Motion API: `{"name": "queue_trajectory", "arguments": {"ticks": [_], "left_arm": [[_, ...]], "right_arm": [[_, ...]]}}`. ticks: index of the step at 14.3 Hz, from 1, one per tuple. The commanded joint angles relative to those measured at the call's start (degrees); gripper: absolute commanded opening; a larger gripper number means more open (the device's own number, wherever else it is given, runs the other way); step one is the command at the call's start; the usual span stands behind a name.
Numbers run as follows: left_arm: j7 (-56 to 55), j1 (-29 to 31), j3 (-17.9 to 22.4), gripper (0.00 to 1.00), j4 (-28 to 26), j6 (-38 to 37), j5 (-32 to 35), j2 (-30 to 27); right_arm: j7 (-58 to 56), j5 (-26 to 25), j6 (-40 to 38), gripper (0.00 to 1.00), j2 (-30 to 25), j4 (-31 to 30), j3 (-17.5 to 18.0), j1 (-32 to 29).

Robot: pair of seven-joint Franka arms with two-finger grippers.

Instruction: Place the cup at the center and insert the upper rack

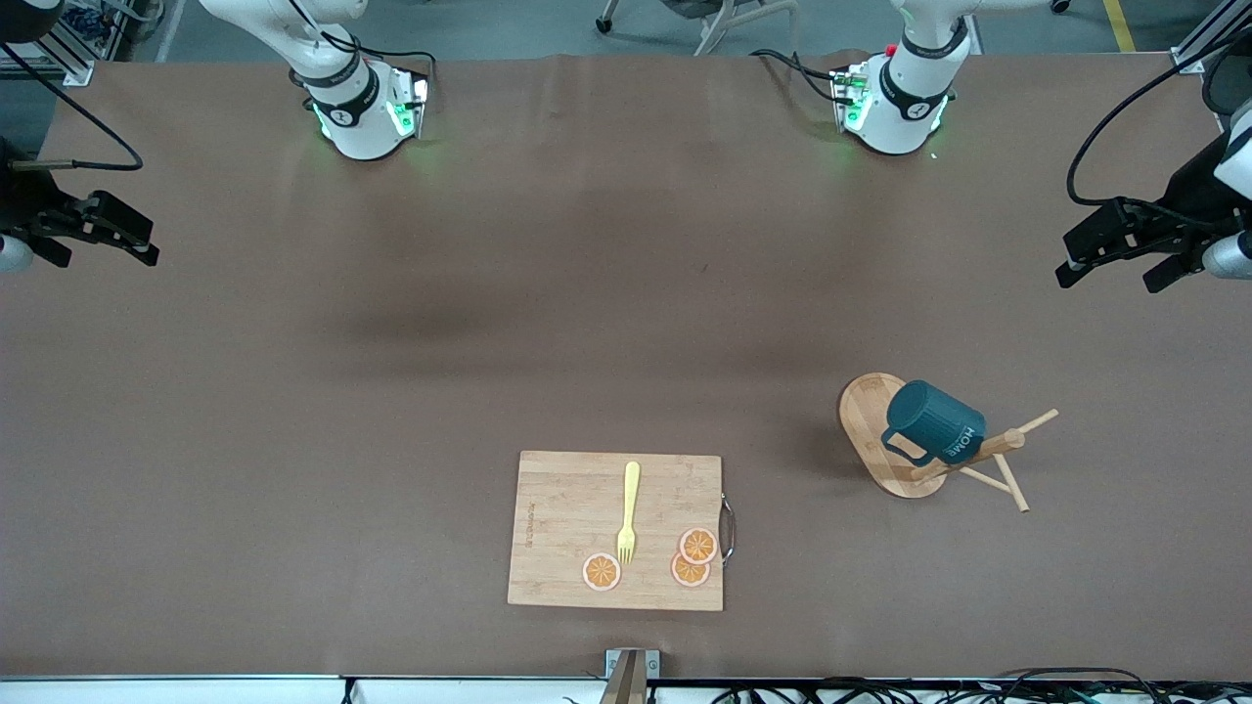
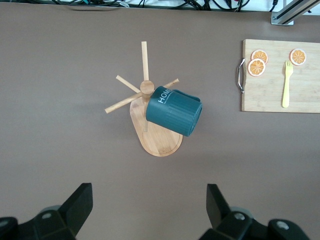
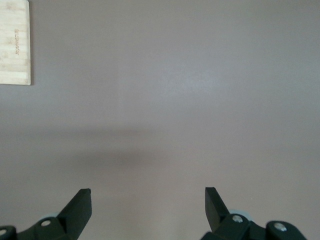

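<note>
The dark teal cup (image 1: pixel 934 422) with white "HOME" lettering hangs tilted on a peg of the bamboo mug tree, the upper rack (image 1: pixel 873 430). The rack stands upright on its oval base, toward the left arm's end of the table. In the left wrist view the cup (image 2: pixel 174 111) covers part of the rack's base (image 2: pixel 159 142). My left gripper (image 1: pixel 1115 269) is open and empty, up in the air at the left arm's end of the table; it also shows in its wrist view (image 2: pixel 149 200). My right gripper (image 1: pixel 103 254) is open and empty at the right arm's end, over bare table (image 3: pixel 148 202).
A rectangular bamboo cutting board (image 1: pixel 616 531) lies near the table's front edge at the middle. It carries a yellow fork (image 1: pixel 628 510) and three orange slices (image 1: pixel 697 545). It also shows in the left wrist view (image 2: pixel 272 97), and its corner in the right wrist view (image 3: pixel 15 42).
</note>
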Motion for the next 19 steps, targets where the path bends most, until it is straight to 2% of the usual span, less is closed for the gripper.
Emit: {"name": "queue_trajectory", "arguments": {"ticks": [1, 11, 14, 19], "left_arm": [[0.8, 0.2, -0.4, 1.0, -0.2, 0.7, 1.0, -0.3], [0.9, 0.4, -0.9, 1.0, -0.2, 0.0, 1.6, -0.5], [2.3, 0.5, -1.7, 1.0, -0.1, -3.7, 5.6, -0.9], [3.2, 0.8, -1.4, 1.0, -0.2, -9.9, 5.7, -2.1]], "right_arm": [[0.1, 0.6, 1.2, 1.0, -2.8, -1.8, 0.7, 0.0], [0.1, 0.5, 1.2, 1.0, -5.6, -5.1, 0.3, 0.0], [0.0, 0.3, 1.5, 1.0, -5.8, -6.1, 0.3, -0.2], [0.0, 0.3, 1.6, 1.0, -6.9, -7.3, 0.4, -0.1]]}}
